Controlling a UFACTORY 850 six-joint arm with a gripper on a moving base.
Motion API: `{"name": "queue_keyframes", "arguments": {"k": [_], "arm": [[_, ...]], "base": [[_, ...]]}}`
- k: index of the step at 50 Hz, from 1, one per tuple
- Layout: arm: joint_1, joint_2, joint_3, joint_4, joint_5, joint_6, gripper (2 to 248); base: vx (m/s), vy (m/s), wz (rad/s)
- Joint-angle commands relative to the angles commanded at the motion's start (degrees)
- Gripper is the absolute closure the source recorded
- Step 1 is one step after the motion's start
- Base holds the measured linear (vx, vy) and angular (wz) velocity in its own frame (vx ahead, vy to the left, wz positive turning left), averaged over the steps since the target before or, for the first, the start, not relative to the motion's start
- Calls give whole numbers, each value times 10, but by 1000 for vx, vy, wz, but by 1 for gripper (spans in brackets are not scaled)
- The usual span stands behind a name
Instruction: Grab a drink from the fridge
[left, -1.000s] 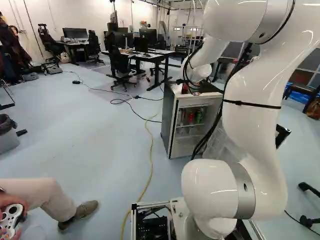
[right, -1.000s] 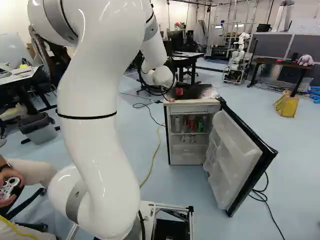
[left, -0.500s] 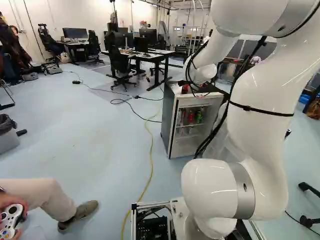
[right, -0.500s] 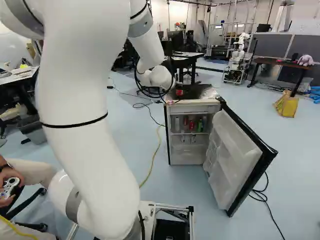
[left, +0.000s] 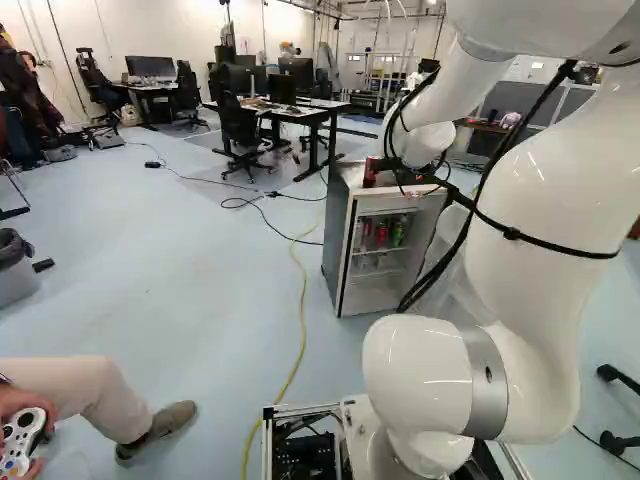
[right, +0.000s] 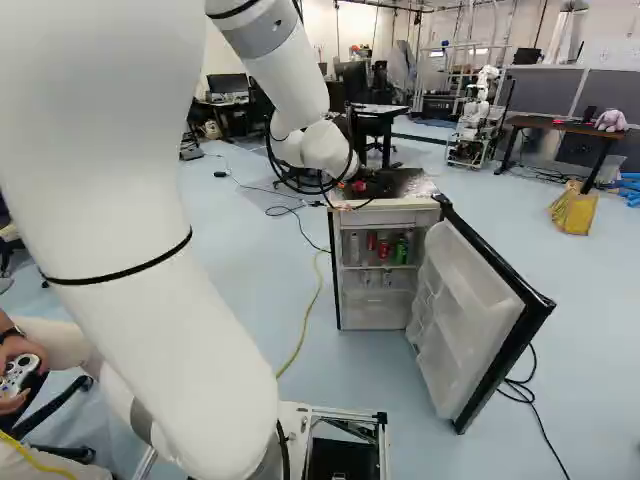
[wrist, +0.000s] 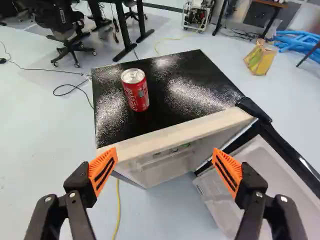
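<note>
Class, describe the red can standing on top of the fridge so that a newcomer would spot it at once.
Find the small fridge with its door wide open. On its black top stands an upright red can with a silver lid. The red cans and green can are inside, on a shelf; this one is outside, above them.

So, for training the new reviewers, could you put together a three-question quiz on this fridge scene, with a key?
1. What stands upright on top of the fridge?
2. True or false: the fridge door is open.
3. The gripper is: (a) shut on a bottle; (b) open; (c) shut on the door's edge.

Key: 1. A red can; 2. True; 3. b
</note>
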Motion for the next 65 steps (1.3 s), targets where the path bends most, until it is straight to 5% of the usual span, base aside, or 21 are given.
{"name": "queue_keyframes", "arguments": {"k": [28,65], "arm": [[-57,64,26,18,-119,0,3],[-141,126,33,6,-216,0,3]], "base": [[0,0,0],[0,0,0]]}}
